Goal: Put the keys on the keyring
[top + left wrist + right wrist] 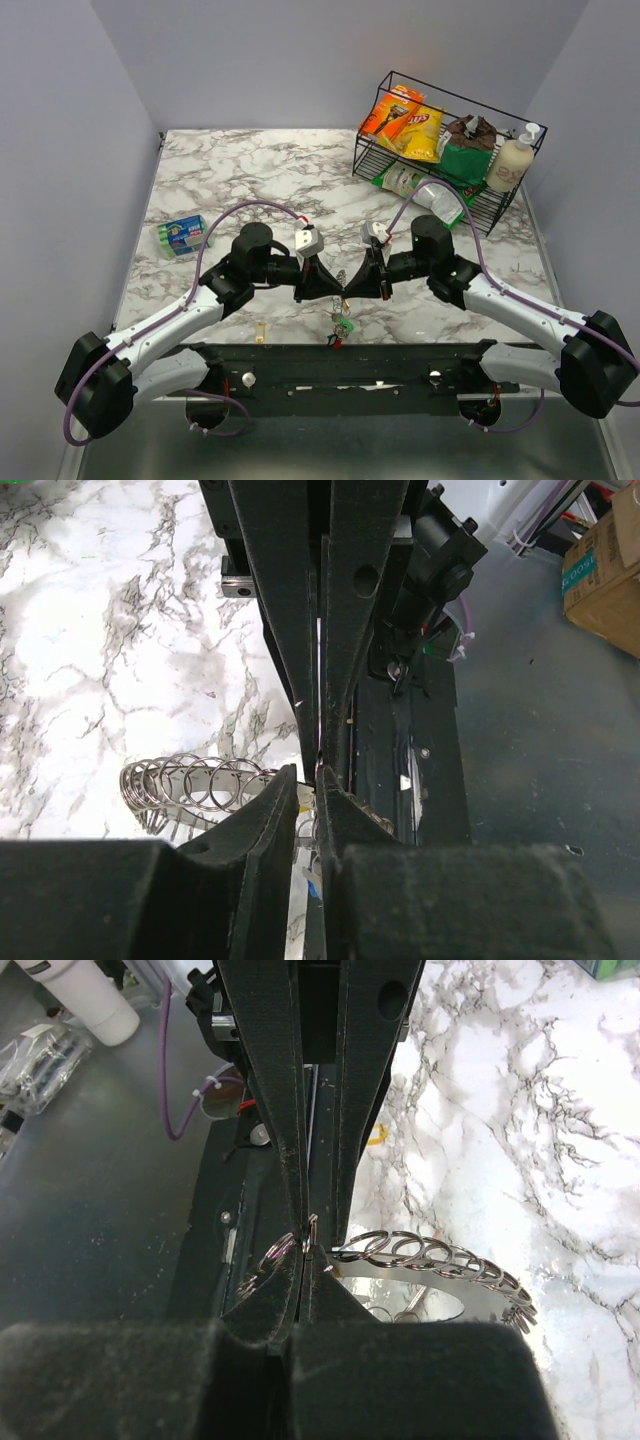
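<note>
My two grippers meet tip to tip above the table's front middle. The left gripper (335, 288) is nearly shut, its fingers slightly parted around the silvery keyring (343, 318), which hangs below both tips. The right gripper (352, 288) is shut on the same ring from the other side. In the left wrist view the left gripper's fingers are parted at the ring's edge, and the keyring (190, 785) shows a row of small loops. In the right wrist view the right gripper (303, 1250) clamps a thin metal piece of the keyring (440, 1260). Green and red keys (344, 328) dangle from the ring. A yellow key (261, 333) lies on the table.
A black wire basket (372, 160) at the back right holds snack bags and a soap bottle (510, 160). A green and blue packet (180, 237) lies at the left. The black mounting rail (400, 365) runs along the near edge.
</note>
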`<act>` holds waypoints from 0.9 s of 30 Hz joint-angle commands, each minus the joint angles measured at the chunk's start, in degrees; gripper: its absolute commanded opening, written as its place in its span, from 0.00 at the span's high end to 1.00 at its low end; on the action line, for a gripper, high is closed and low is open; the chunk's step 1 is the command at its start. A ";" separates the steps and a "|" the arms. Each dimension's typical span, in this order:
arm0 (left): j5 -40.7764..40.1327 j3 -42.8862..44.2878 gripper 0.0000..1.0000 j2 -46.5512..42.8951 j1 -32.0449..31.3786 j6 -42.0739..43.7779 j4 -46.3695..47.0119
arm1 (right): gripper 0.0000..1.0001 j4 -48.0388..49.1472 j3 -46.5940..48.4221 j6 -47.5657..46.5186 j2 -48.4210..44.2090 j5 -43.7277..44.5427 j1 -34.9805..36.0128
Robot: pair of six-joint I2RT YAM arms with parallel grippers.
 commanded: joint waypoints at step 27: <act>-4.27 0.22 1.00 -0.66 -0.73 2.40 -1.54 | 0.91 5.89 0.95 2.28 -2.19 0.82 0.44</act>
